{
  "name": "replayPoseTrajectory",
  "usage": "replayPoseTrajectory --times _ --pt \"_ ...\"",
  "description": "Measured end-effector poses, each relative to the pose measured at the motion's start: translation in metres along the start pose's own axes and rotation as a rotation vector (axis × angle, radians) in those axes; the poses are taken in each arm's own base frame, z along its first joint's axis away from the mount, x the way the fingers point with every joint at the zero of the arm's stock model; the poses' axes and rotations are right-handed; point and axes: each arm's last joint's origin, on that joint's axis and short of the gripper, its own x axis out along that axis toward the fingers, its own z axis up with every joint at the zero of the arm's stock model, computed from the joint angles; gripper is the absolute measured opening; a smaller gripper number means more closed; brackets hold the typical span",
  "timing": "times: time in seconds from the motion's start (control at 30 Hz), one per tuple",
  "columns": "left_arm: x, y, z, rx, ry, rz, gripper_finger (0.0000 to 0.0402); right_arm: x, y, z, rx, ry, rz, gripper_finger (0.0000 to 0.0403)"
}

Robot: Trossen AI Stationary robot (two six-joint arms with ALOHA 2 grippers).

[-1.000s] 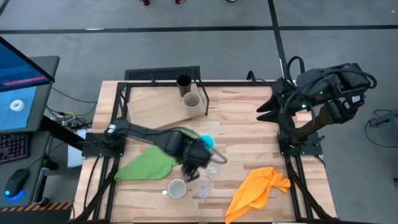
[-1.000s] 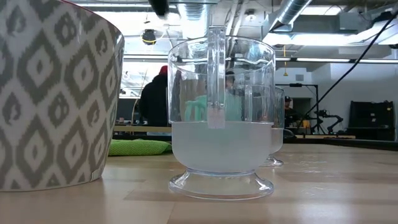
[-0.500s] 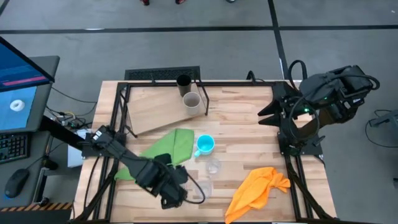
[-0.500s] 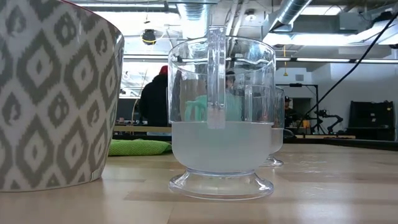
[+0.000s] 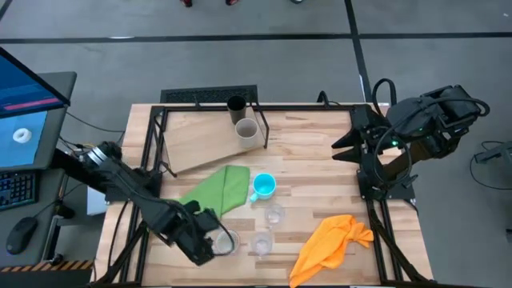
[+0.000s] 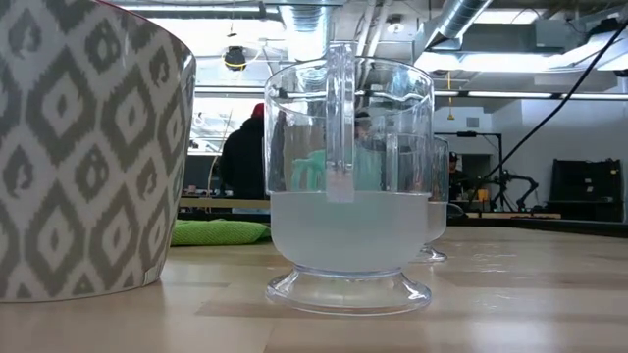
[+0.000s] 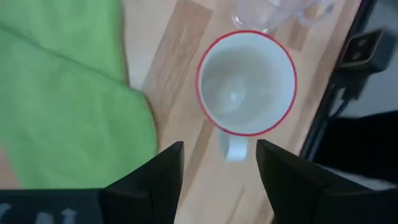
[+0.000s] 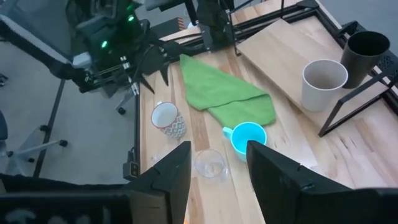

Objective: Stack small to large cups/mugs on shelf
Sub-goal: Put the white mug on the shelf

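My left gripper (image 5: 213, 242) (image 7: 219, 163) hovers open over the near-left part of the table, looking down on the white mug (image 7: 247, 81) (image 5: 229, 240), which has a red rim and a grey pattern (image 6: 88, 147). Its fingers are still well above and to the left of the mug, without touching it. Two clear glasses (image 5: 274, 214) (image 5: 262, 242) and the blue mug (image 5: 264, 186) stand on the tabletop nearby. The grey-beige cup (image 5: 247, 130) and the black cup (image 5: 236, 106) stand at the far end of the shelf (image 5: 200, 144). My right gripper (image 5: 339, 145) (image 8: 219, 180) waits open at the table's right edge.
A green cloth (image 5: 212, 192) lies just left of the white mug, partly under my left arm. An orange cloth (image 5: 332, 240) lies near the right corner. The shelf's black wire frame (image 5: 260, 120) rises beside the grey-beige cup. A person (image 6: 245, 152) stands far behind the table.
My left gripper has swung from beside the blue mug toward the table's near edge and left. It passed over the white mug, hiding it half a second ago, then drew back leftward so the mug shows again. The cups and glasses have stayed in place.
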Motion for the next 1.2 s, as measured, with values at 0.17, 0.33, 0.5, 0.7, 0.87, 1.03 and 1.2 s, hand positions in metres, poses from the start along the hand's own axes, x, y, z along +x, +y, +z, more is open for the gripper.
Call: replayPoseTrajectory --times 0.17,0.33,0.5,0.7,0.87,1.03,1.2 --pt "0.011 0.017 -0.011 -0.094 -0.089 -0.191 0.0192 0.0 0.0 0.0 0.0 0.0 0.0 0.0175" --pt "0.023 0.024 -0.017 -0.132 -0.079 -0.18 0.0192 0.0 0.0 0.0 0.005 0.0 0.0 0.0175" --pt "0.026 0.026 -0.016 -0.136 -0.086 -0.159 0.0192 0.0 0.0 0.0 0.007 0.0 0.0 0.0175" --pt "0.029 0.034 -0.003 -0.15 -0.137 -0.117 0.0192 0.0 0.0 0.0 0.008 0.0 0.0 0.0175" --pt "0.043 0.051 0.008 -0.156 -0.085 -0.092 0.0192 0.0 0.0 0.0 0.033 0.0 0.0 0.0175" --pt "0.049 0.055 0.01 -0.145 -0.052 -0.124 0.0192 0.0 0.0 0.0 0.037 0.0 0.0 0.0175" --pt "0.048 0.05 0.013 -0.108 -0.079 -0.176 0.0192 0.0 0.0 0.0 0.044 0.0 0.0 0.0175"
